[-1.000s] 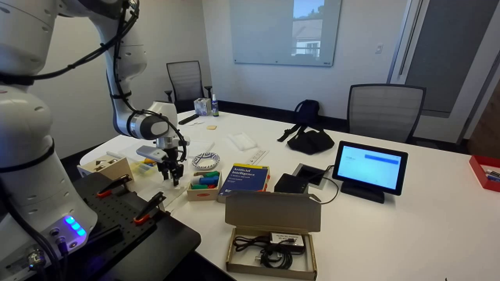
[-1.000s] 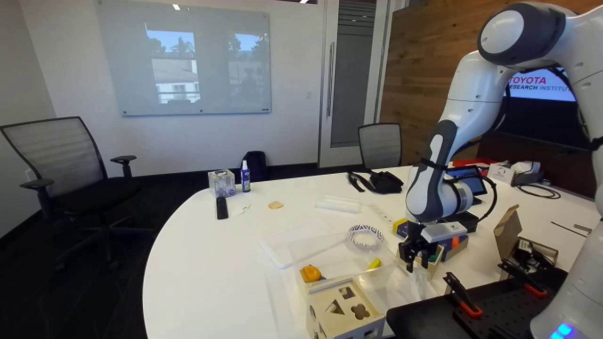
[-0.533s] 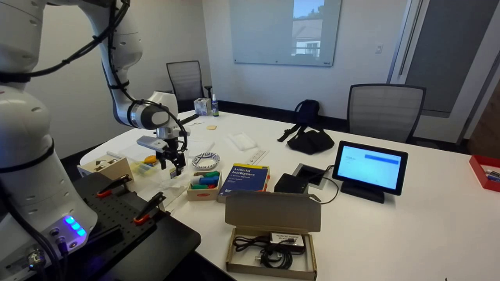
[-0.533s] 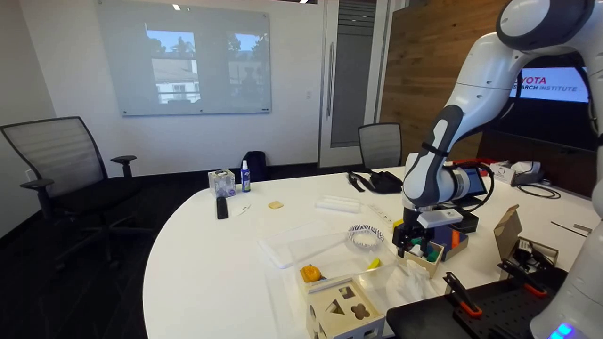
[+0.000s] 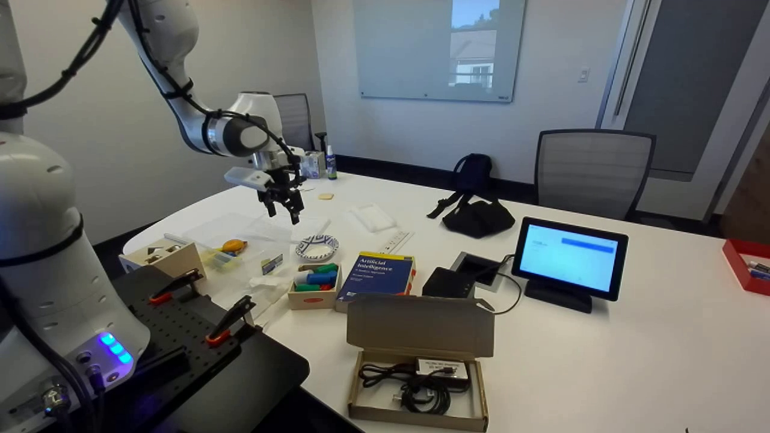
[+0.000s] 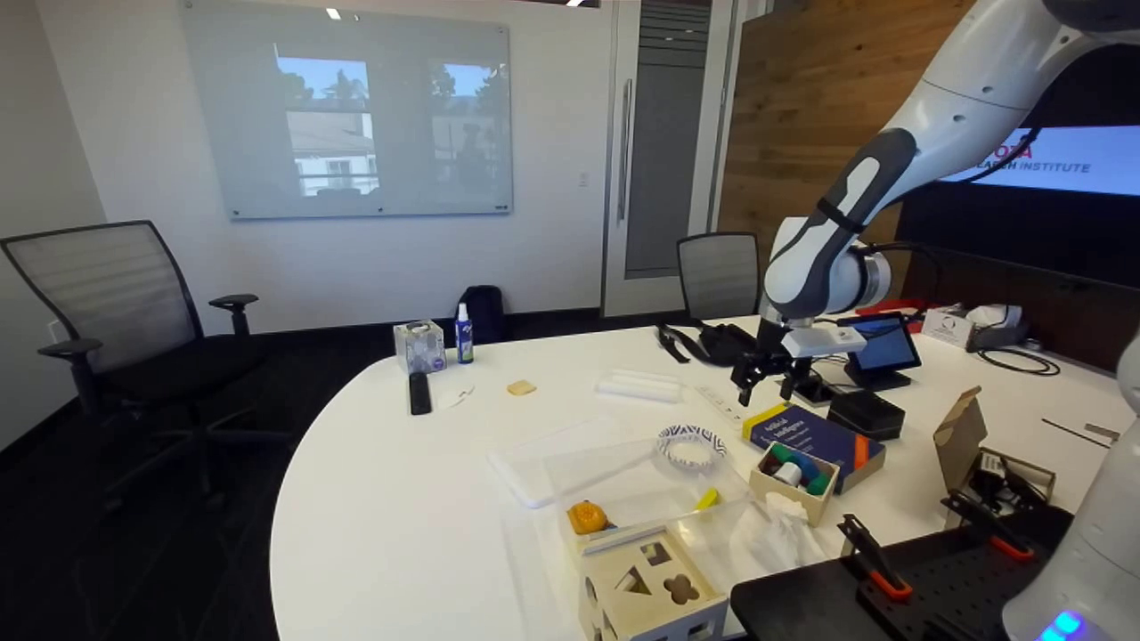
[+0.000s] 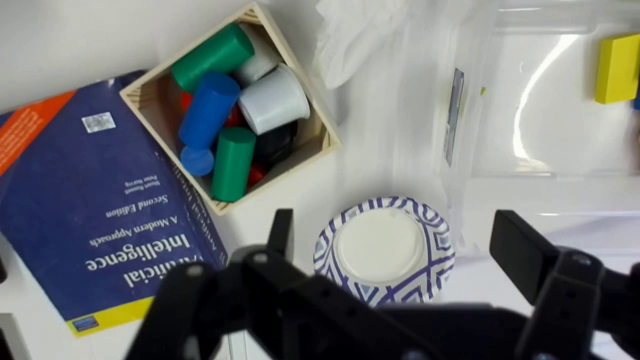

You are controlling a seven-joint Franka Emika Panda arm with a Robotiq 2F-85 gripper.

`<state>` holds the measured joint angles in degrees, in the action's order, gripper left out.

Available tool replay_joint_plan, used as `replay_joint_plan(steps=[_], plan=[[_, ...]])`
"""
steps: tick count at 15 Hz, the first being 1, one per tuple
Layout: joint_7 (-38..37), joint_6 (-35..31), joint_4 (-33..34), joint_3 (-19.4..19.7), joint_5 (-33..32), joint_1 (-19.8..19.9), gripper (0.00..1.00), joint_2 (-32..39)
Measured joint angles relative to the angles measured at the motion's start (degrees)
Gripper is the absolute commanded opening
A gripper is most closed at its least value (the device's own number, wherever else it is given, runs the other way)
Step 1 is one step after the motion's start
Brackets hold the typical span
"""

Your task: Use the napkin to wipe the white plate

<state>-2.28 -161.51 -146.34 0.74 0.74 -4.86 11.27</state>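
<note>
My black two-fingered claw hangs in the air, higher than the round white paper plate with a blue-patterned rim and apart from it, its fingers spread wide from each other. In the wrist view I see the plate through the gap between them. The plate lies flat on the smooth white table. The crumpled, soft white napkin lies apart from the plate, on the side toward my white base; whether it touches the clear plastic container near it, I cannot tell. That container lies close beside the plate and has a yellow block in it. Near the plate is a small square box of pale wood, filled with green, blue and white pieces. Across the plate from the container lies a thick blue book with yellow and orange bands. Farther from the plate stands a cube-like wooden box with shapes cut through its top. Well apart from the plate are a brown cardboard box with black cables in it and a black-framed tablet with a lit screen.
</note>
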Motion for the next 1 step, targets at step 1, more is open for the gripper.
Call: replay_joint_plan(steps=[1], plan=[[0.0, 0.45, 0.61, -0.35, 0.0, 0.0, 1.0, -0.31]])
